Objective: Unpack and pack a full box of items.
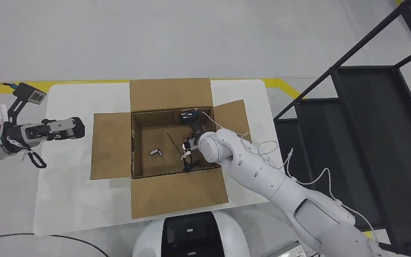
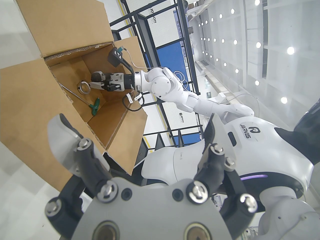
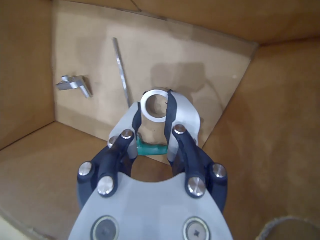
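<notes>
The cardboard box sits open on the white counter, its four flaps spread flat outward and its plain brown floor showing.

The right claw reaches down inside the box, close to the wall on the side away from the left arm. Its fingers are drawn in narrow around a metal ring. The ring is a bright, silvery, thick-walled band with a round hole. One dark pad presses its outer edge and the other finger sits on the opposite side. The ring's open face is turned toward the wrist camera. I cannot tell whether the ring touches the box floor.

Under the claw, on the box floor, lies a T-handle key. Its thin steel shaft runs out across the middle of the floor, and its green handle lies directly below the fingers.

A small grey metal bracket, angled in shape with short studs on top, lies on the box floor. It is apart from the key, toward the wall nearer the left arm.

The left claw hangs outside the box, over the counter beyond the flap on that side. It is turned toward the box, with its two fingers spread wide and nothing between them.
</notes>
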`<action>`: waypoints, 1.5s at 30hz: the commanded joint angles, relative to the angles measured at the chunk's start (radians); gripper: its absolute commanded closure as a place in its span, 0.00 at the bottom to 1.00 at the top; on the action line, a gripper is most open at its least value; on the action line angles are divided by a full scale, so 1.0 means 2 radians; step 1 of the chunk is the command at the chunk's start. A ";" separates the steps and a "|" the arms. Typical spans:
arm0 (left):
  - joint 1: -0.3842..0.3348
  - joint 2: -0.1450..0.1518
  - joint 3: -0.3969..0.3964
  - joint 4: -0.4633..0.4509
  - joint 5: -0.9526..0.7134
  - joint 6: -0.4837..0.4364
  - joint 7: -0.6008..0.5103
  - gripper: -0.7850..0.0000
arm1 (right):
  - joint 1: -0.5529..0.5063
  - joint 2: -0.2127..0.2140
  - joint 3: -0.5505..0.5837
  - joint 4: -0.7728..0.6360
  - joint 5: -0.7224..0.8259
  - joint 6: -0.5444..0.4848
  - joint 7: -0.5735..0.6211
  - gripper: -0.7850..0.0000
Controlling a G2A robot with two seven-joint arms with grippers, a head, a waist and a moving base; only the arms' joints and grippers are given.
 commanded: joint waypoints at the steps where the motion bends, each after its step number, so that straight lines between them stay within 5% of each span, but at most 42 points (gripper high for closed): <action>1: 0.000 0.000 0.000 0.000 0.000 0.000 0.000 0.00 | 0.002 -0.004 -0.006 0.013 -0.004 0.007 0.000 0.63; 8: 0.000 0.000 0.000 0.000 0.000 0.000 0.000 0.00 | 0.006 -0.017 -0.010 0.040 0.001 0.020 -0.013 0.55; 22: 0.000 0.000 0.000 0.000 0.000 0.000 0.000 0.00 | 0.012 -0.035 -0.009 0.077 0.002 0.022 -0.011 0.61; 25: 0.000 0.000 0.000 0.000 0.000 0.000 0.000 0.00 | 0.013 -0.038 -0.009 0.083 0.002 0.022 -0.009 0.70; 27: 0.000 0.000 0.000 0.000 0.000 0.000 0.000 0.00 | 0.014 -0.040 -0.009 0.086 0.003 0.020 -0.008 1.00; 33: 0.000 0.000 0.000 0.000 0.000 0.000 0.000 0.00 | 0.013 -0.046 -0.005 0.086 0.004 0.017 -0.011 1.00; 39: 0.000 0.000 0.000 0.000 0.000 0.000 0.000 0.00 | -0.010 -0.038 0.013 0.024 -0.010 0.020 -0.009 1.00; 45: 0.000 0.000 0.000 0.000 0.000 0.000 0.000 0.00 | -0.075 -0.007 0.054 -0.119 -0.079 -0.018 0.016 1.00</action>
